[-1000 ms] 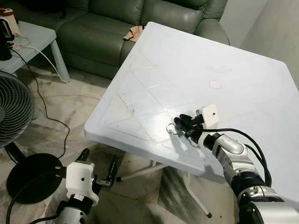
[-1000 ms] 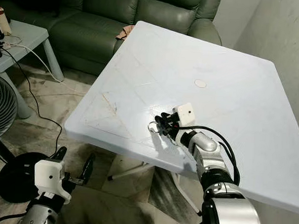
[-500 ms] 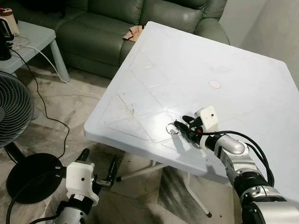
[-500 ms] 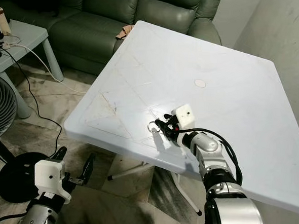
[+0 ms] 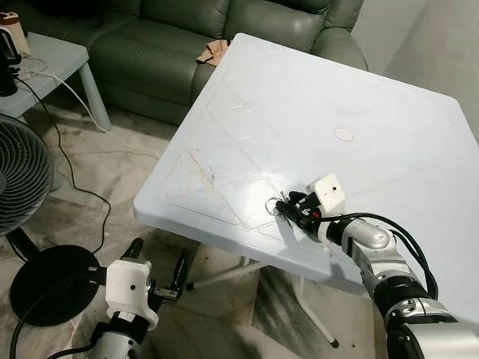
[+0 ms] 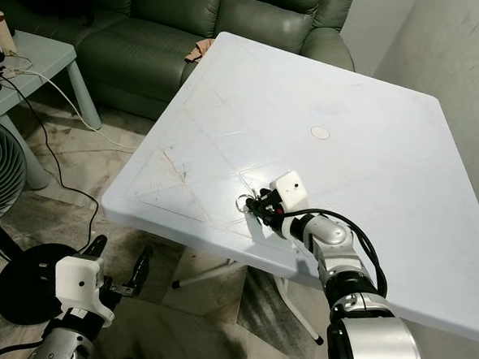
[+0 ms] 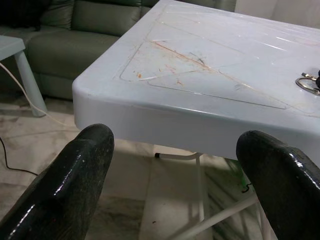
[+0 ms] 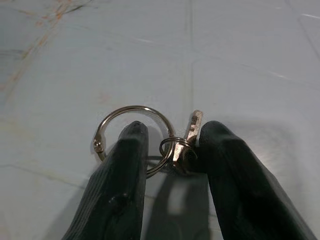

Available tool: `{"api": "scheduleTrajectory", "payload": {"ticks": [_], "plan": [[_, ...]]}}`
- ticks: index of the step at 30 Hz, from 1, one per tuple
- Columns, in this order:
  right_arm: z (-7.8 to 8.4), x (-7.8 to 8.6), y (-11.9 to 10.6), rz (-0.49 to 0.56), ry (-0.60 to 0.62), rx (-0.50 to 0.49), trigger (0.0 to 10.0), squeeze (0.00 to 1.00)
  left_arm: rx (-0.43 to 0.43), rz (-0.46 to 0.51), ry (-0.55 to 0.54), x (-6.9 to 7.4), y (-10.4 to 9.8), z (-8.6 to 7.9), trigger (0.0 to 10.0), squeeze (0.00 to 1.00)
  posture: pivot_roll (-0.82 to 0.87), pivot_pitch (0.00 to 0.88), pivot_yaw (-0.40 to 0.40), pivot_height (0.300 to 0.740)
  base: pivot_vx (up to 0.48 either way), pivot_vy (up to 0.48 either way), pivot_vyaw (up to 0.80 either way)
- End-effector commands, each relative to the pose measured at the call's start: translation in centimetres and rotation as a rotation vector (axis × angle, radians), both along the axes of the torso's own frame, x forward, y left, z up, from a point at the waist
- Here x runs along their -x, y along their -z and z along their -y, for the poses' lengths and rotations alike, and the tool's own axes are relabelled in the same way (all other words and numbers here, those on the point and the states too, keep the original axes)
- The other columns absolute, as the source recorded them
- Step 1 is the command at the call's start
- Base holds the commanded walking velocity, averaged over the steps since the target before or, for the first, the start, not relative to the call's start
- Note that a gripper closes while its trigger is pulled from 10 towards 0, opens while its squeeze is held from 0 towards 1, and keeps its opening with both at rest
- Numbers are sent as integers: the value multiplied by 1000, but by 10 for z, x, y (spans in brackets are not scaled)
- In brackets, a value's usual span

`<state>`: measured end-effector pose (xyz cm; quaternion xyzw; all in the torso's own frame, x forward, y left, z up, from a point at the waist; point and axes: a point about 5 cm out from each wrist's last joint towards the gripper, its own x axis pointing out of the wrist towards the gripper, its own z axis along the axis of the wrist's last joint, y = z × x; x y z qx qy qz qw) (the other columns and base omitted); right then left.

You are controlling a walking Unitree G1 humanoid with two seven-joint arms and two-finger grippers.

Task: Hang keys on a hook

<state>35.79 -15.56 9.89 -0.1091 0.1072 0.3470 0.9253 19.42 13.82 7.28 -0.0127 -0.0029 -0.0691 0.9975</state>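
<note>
A set of keys [image 5: 276, 204], a silver ring with a small key, lies on the white table [image 5: 373, 114] close to its front left edge. My right gripper [image 5: 287, 205] rests on the tabletop at the keys. In the right wrist view its two fingers [image 8: 127, 165] stand on either side of the small key [image 8: 193, 131] and its link, with the large ring [image 8: 131, 135] looped around one fingertip. My left gripper [image 5: 157, 261] hangs open below the table edge, over the floor. The left wrist view looks between its fingers [image 7: 75, 170] at the table edge and the keys [image 7: 309, 82] beyond.
A green sofa [image 5: 192, 30] stands behind the table. A standing fan [image 5: 8, 173] with a black base [image 5: 50, 282], a small pale side table [image 5: 56, 58] and a cable [image 5: 80, 190] across the marble floor are to the left. A wall [image 5: 475, 55] runs along the right.
The right gripper's fingers, spread over the keys a second ago, have drawn closer together at the key and ring. The left arm has not moved.
</note>
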Motion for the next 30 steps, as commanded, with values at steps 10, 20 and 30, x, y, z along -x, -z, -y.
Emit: {"api": "scheduleTrajectory", "payload": {"ticks": [10,20,30], "plan": [[7,2,0,-11,-17,2,0,0,2,13,-3,-1,-4,1,10000,0,47,120,-133,740,0,0,0],[7,1,-1,-5,-19,-6,0,0,7,11,-5,0,-4,2,10000,0,46,125,-134,740,0,0,0],[7,0,-3,1,-11,-21,0,0,5,12,-7,-2,-4,1,10000,0,43,125,-131,740,0,0,0]]}}
